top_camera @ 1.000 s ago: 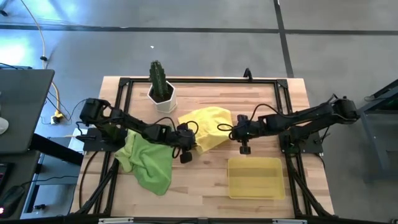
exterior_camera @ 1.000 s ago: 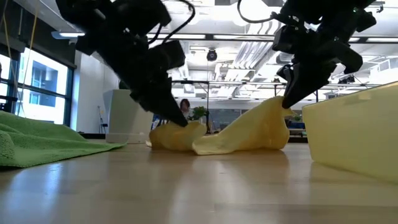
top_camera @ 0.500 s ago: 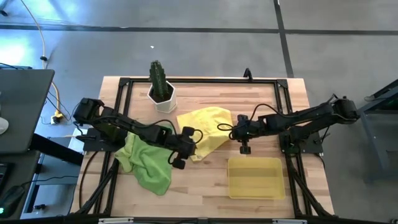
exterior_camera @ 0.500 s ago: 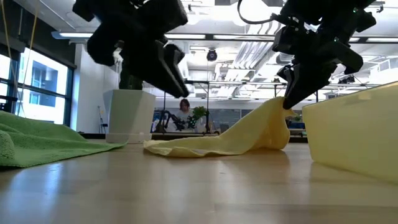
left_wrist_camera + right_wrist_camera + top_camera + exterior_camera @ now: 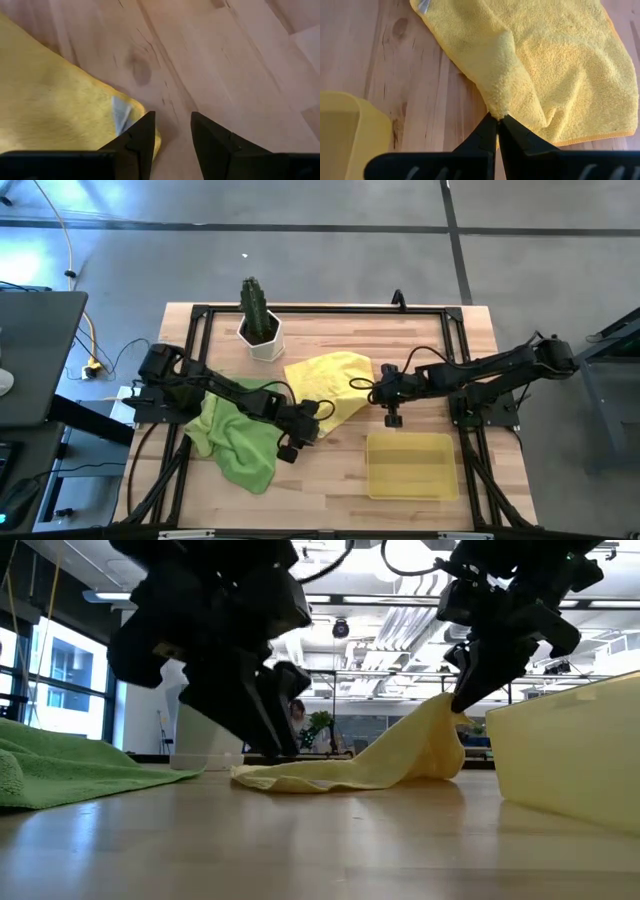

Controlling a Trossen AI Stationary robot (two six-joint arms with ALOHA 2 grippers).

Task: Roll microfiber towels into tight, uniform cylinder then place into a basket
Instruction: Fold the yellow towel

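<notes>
I see my right gripper (image 5: 497,119) clenched on a pinched fold of the fuzzy bright yellow microfiber towel (image 5: 330,380), lifting it off the pale wooden table (image 5: 330,470) beside the translucent yellow plastic basket (image 5: 408,466). My left gripper (image 5: 172,135) hangs released, empty, over the towel's tagged corner.

1. Yellow towel (image 5: 328,378) lay mid-table, cactus pot (image 5: 260,330) behind it.
2. Green towels (image 5: 238,438) lay to its left.
3. Basket (image 5: 409,466) sat front-right, near the table edge.
</notes>
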